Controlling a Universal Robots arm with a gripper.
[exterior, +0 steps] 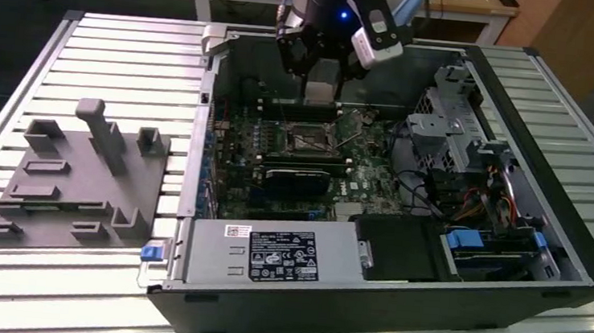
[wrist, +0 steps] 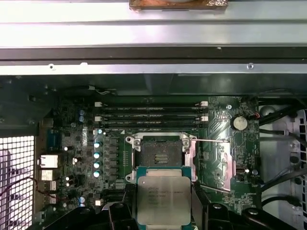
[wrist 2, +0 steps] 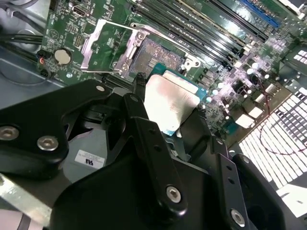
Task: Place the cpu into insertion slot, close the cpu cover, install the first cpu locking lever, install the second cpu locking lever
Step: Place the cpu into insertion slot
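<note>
at the exterior view's left, a grey fixture [exterior: 76,171] with upright pegs sits on the slatted tabletop [exterior: 124,46], well apart from the action. moving right, the open computer case [exterior: 371,310] lies on its side, board facing up. over it, at the top centre of the exterior view, the arm [exterior: 333,0] drops in near vertical, wrist pointed down into the case, and the tool [exterior: 322,96] hangs low over the board, near the insertion slot [exterior: 308,142].

in the first wrist view the tool [wrist: 163,201] is pinching the cpu [wrist: 163,196], a dark finger on each opposite edge, pale metal face towards the camera. the chip is level, just beside the insertion slot [wrist: 160,153] and not in it; the slot's dark centre is bare inside its silvery rim. the long black memory slots [wrist: 151,115] run past the far side of the slot.

in the second wrist view the tool [wrist 2: 170,108] shows the same pinch on the cpu [wrist 2: 170,103], the chip raised off the board next to the insertion slot [wrist 2: 156,53]. the cpu cover [wrist 2: 92,39] is swung open beside the slot, green board showing through its window.
</note>
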